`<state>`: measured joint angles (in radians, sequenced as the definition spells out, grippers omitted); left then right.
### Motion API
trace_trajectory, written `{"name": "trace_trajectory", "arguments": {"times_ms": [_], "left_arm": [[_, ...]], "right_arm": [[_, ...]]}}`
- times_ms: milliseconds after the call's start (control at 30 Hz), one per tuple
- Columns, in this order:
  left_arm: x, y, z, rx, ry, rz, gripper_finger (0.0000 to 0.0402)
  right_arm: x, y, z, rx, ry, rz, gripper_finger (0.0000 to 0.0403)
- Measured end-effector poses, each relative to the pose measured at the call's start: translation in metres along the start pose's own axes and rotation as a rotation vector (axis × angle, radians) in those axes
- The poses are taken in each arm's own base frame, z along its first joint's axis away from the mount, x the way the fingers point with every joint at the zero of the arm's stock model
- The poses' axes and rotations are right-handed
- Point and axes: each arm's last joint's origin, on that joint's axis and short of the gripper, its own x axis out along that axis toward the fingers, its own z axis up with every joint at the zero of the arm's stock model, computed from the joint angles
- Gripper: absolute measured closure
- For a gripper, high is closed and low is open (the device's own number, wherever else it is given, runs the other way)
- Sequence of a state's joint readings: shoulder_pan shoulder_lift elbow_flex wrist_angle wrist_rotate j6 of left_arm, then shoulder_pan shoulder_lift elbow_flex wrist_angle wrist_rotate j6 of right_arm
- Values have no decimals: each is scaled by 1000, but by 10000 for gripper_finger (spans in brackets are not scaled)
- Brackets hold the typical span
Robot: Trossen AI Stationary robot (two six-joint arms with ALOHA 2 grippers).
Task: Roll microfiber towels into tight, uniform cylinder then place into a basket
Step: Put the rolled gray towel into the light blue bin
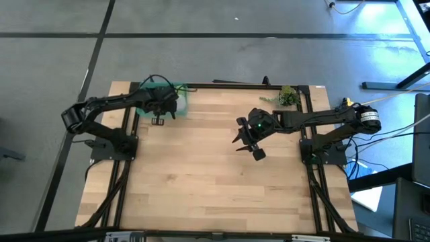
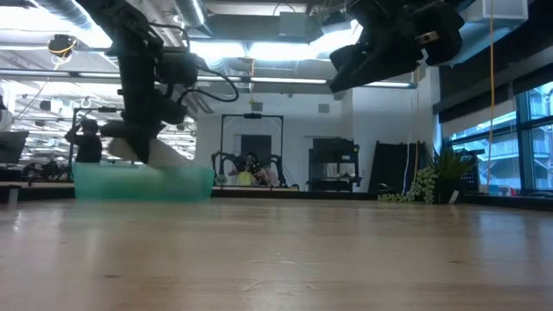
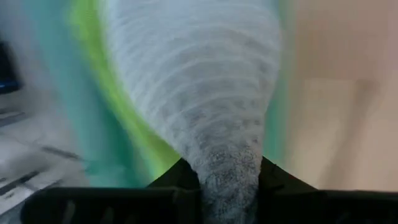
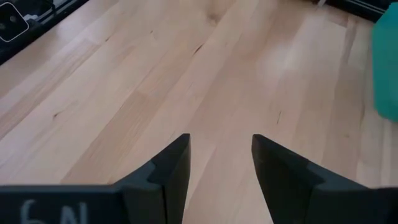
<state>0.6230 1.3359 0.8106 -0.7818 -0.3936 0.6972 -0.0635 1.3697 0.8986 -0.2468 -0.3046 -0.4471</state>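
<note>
Left gripper [image 3: 221, 180] fingers clamped on rolled pale grey microfiber towel [image 3: 205, 99], held over shallow translucent teal plastic basket [image 2: 143, 183] at table's far left corner, bright lime green towel [image 3: 102, 93] seen beside it, right gripper [image 4: 221, 163] fingers apart, raised above bare wooden table [image 1: 215, 181]

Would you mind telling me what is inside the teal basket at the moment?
The grey towel, pinched by the left claw, hangs into the basket, with a strip of lime green towel beside it. The basket floor is hidden by towels and arm.
</note>
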Motion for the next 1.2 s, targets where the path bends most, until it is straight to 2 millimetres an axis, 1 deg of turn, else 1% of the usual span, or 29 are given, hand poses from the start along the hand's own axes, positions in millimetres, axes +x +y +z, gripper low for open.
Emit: {"name": "trace_trajectory", "arguments": {"times_ms": [167,367,467,600,667,900,1200], "left_arm": [[2,8,2,15,-1,84,346],[3,9,-1,57,20,85,346],[9,5,-2,111,35,73,346],[18,-3,-9,149,68,41,346],[21,-5,-11,156,80,30,346],[22,-4,-13,141,80,25,346],[22,-4,-13,137,77,24,346]], "right_arm": [[0,0,0,-1,-3,-1,231],[4,-1,-1,2,6,3,231],[8,-1,-3,5,15,8,231],[11,-2,-4,5,18,0,231],[11,-4,-3,0,25,-47,231],[10,-14,1,-12,59,-308,231],[10,-14,0,-10,77,-328,231]]}}
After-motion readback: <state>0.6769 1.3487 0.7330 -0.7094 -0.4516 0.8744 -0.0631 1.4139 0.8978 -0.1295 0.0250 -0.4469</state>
